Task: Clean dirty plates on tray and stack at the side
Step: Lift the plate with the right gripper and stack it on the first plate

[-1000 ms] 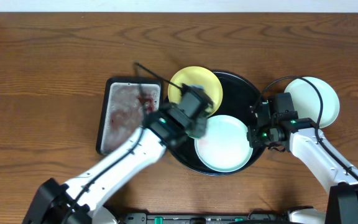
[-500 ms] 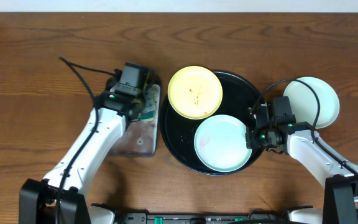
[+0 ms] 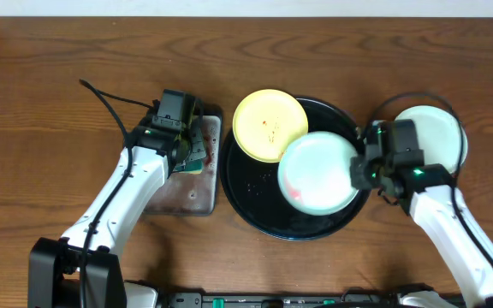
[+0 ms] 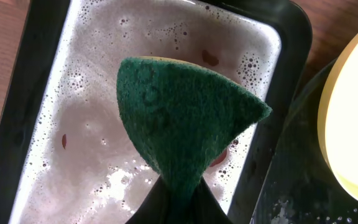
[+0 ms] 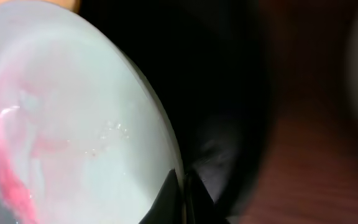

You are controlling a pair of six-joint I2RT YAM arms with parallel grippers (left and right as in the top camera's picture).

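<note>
One pale mint-green round plate [image 3: 439,128] is lying on the brown wooden table [image 3: 58,68] at the right of the frame, outside the large round black tray [image 3: 255,192]. It is showing no sauce where visible, so it is judged to be the cleaned plate starting the stack. One plate, the yellow one, is judged to be awaiting cleaning. The right gripper [image 5: 182,196] is pinching the rim of the second pale mint-green plate [image 3: 315,175], with both fingers closed on its edge. This plate is carrying a red smear along its left side and appears to be tilted over the right half of the tray. The pale yellow round plate [image 3: 268,124] is showing small red specks and is lying across the tray's upper-left rim. In the overhead view the held plate is overlapping its lower-right edge. At the left of the frame, the left gripper [image 4: 173,199] is clamping a green scouring sponge [image 4: 185,118] above the rectangular grey metal tray [image 4: 79,81], which is holding foamy, reddish water. The right arm is covering part of the side plate, so the stacking spot is partly obstructed. A black cable [image 3: 109,98] is arching over the table above the left arm, well apart from the plates.
</note>
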